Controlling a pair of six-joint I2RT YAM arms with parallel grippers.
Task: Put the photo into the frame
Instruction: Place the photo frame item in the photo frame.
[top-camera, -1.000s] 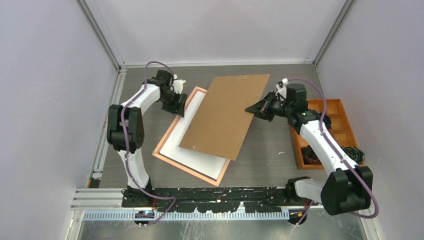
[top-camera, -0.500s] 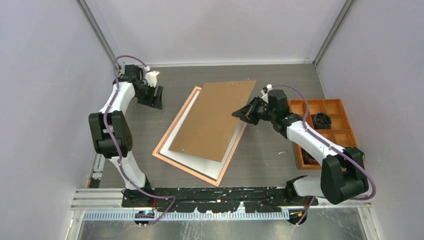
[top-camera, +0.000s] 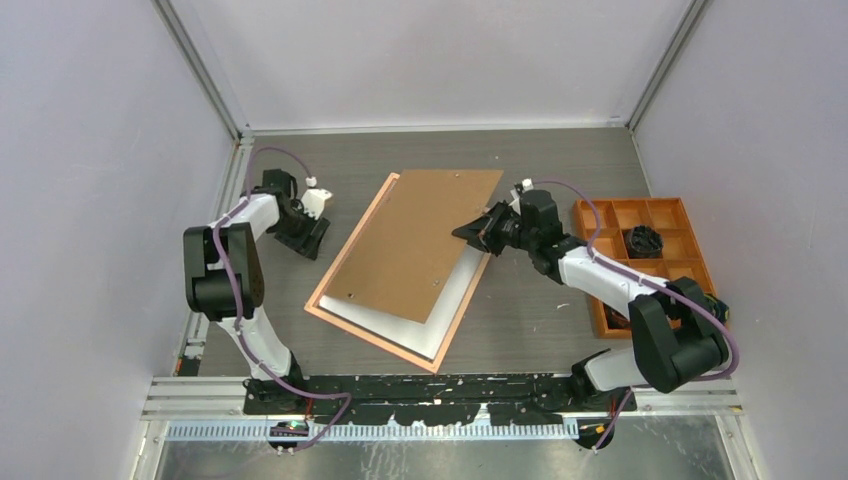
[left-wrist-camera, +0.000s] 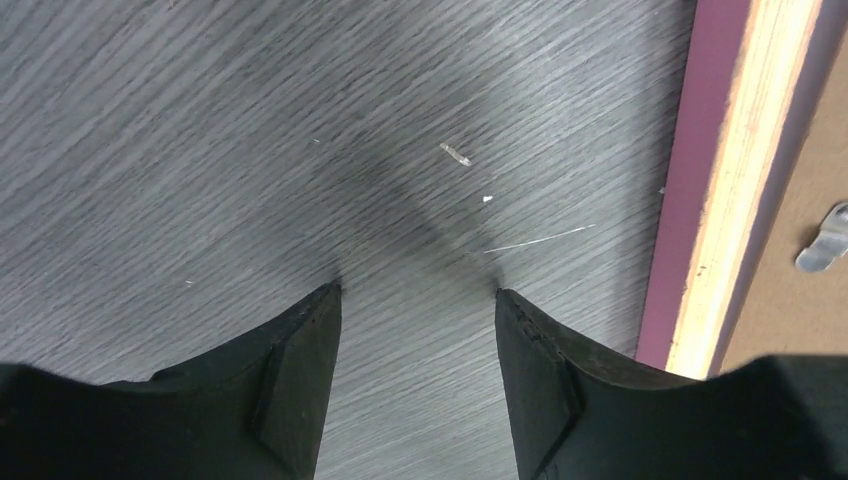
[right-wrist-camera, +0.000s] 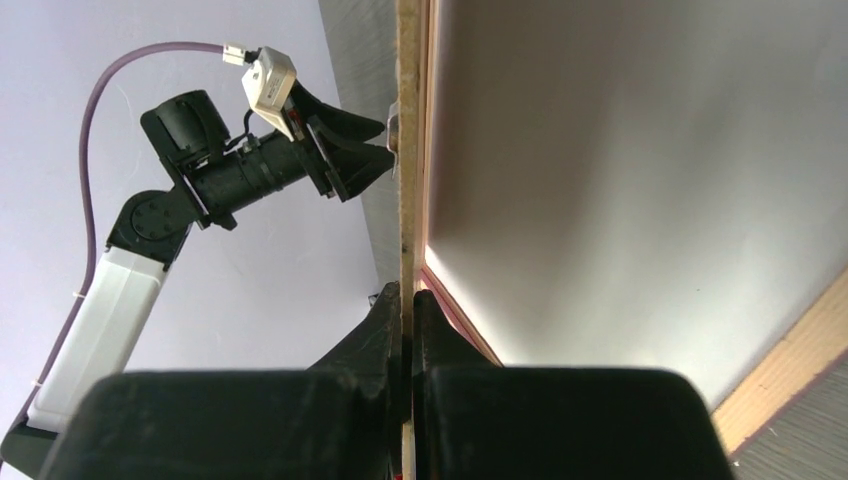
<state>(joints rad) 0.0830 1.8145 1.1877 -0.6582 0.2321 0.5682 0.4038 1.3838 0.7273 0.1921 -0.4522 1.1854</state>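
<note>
Over frame (top-camera: 371, 340), right pincer (top-camera: 465, 232) clamps board (top-camera: 415, 240).

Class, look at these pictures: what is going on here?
The right jaws are shut on the edge of the brown board, holding it over the photo, which lies white side up in the frame. The left jaws stand open above the table beside the frame, holding nothing.
</note>
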